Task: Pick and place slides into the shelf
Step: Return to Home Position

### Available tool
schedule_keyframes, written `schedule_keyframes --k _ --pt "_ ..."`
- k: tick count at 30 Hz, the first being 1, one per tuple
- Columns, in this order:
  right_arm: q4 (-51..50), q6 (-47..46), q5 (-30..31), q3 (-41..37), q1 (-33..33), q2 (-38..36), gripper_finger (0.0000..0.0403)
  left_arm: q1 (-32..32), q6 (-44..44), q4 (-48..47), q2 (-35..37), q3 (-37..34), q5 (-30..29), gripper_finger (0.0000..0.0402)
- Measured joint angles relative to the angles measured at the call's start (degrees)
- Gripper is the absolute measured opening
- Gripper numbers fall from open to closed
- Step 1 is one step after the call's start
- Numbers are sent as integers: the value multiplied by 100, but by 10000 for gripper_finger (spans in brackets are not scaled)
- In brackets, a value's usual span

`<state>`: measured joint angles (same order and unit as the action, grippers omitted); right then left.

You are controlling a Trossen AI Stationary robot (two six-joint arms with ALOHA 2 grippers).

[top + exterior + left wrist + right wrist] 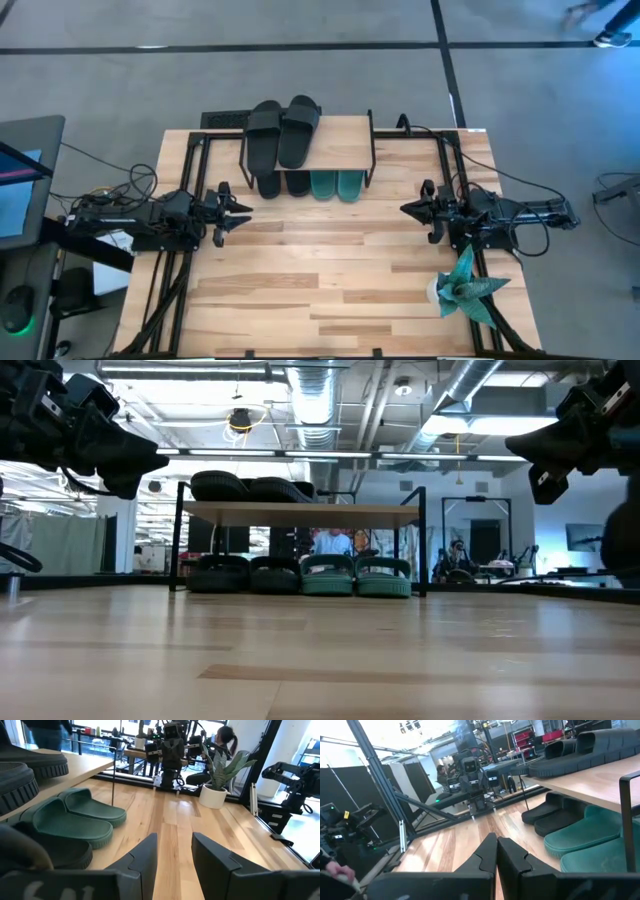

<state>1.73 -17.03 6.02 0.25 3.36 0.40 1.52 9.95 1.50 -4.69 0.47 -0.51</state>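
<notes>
The shelf [340, 150] stands at the table's far middle. Two black slides [282, 130] lie on its plank top. Beneath it, on the tabletop, sit two more black slides [283, 184] and two teal-green slides [335, 185], also seen as the teal-green pair [75, 817] in the left wrist view. My left gripper [240, 212] hovers open at the table's left side, nothing between its fingers [145, 857]. My right gripper [408, 209] hovers shut at the right side, holding nothing.
A spiky green potted plant [462, 285] stands near the table's right front corner, close to my right arm. Bare wood lies between the two grippers and toward the near edge. Cables trail off the table's left and right sides. A person sits in the room beyond.
</notes>
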Motion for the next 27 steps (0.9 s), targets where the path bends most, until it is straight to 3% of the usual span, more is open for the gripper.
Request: schedule_keyframes --k 27 --pt "0 2 0 0 0 0 0 0 12 -4 0 0 -17 109"
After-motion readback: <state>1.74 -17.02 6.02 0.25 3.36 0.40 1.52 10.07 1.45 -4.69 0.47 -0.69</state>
